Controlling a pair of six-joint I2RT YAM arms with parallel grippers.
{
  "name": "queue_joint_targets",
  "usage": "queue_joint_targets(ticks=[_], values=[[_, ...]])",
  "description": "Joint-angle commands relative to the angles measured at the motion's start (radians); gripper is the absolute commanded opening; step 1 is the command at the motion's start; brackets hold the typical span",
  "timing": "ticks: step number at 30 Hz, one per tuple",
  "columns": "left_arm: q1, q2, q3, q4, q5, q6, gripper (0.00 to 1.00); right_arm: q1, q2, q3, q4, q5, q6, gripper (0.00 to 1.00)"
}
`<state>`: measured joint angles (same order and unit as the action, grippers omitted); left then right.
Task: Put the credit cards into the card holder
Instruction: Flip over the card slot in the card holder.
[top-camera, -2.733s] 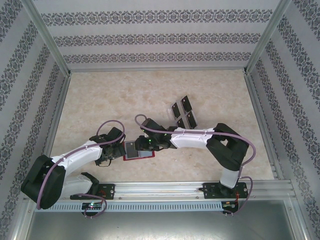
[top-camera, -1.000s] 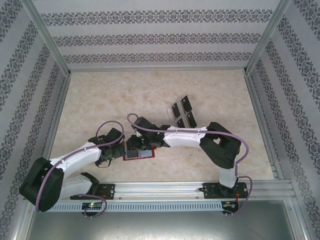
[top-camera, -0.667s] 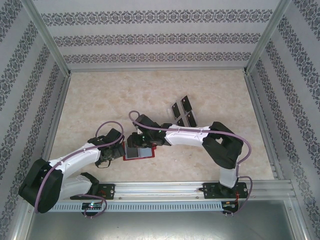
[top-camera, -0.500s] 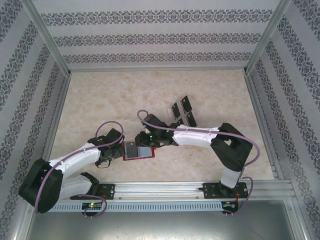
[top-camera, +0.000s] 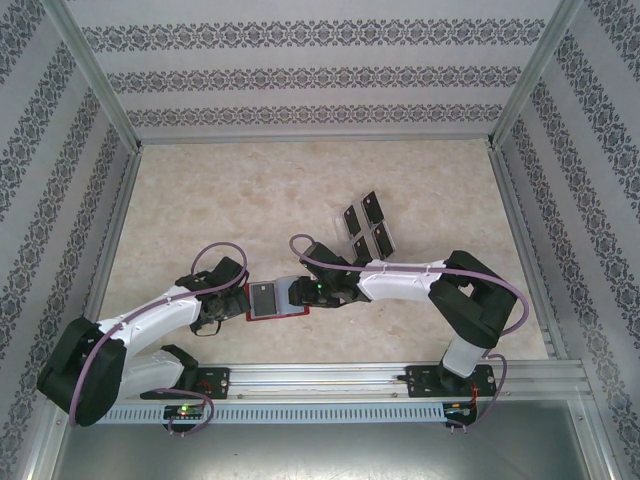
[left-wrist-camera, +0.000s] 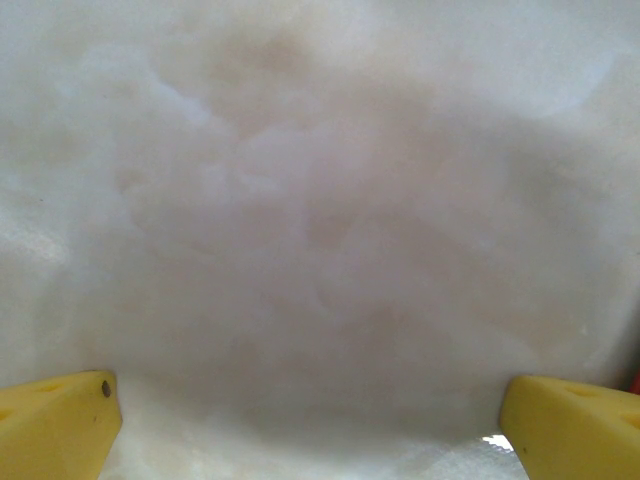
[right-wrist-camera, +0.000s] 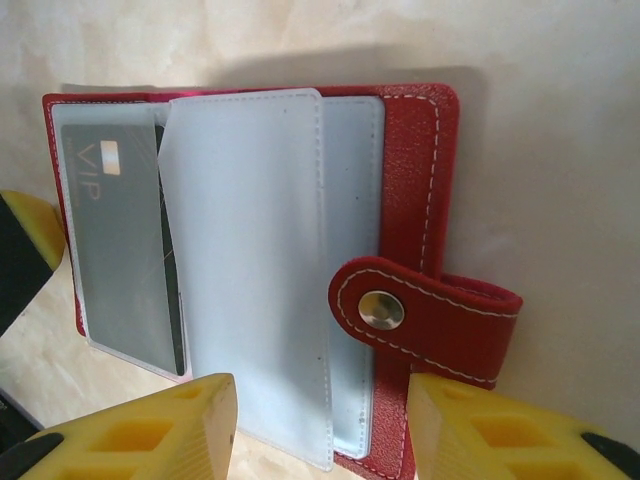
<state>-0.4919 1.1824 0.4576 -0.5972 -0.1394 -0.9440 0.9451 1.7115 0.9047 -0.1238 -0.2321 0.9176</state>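
Wallet (top-camera: 275, 301) lies open and flat on the table (top-camera: 200, 200), near the front edge and between the two arms. In my right wrist view the wallet (right-wrist-camera: 420, 190) shows its red cover, with clear pockets (right-wrist-camera: 260, 260) fanned across it and the snap tab (right-wrist-camera: 430, 320) folded out to the right. One dark card (right-wrist-camera: 120, 260) marked VIP sits inside the leftmost pocket; from above it reads as a dark rectangle (top-camera: 264, 298) on the wallet's left half. Four loose cards (top-camera: 373, 208) lie in a tight cluster further back and to the right, well apart from the wallet. Right claw (top-camera: 302, 292) hangs over the wallet's right side. At the wrist the right claw (right-wrist-camera: 320, 440) has its yellow fingers (right-wrist-camera: 150, 430) spread, with the lower edge of the pockets showing in the gap and nothing pinched. Left claw (top-camera: 230, 300) sits just beside the wallet's left edge. The left claw (left-wrist-camera: 310, 420) is spread wide, with a yellow tip in each lower corner and blurred tabletop between them. It holds nothing.
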Motion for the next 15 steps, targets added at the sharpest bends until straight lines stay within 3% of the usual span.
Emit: queue_joint_targets(ticks=[1,15], values=[[-0.021,0.087,-0.094,0.434,0.227,-0.015,1.0,0.01,-0.018,0.0,0.007,0.017,0.012,0.5],[-0.02,0.083,-0.102,0.441,0.23,-0.018,1.0,0.053,0.031,0.064,0.01,0.004,0.014,0.49]])
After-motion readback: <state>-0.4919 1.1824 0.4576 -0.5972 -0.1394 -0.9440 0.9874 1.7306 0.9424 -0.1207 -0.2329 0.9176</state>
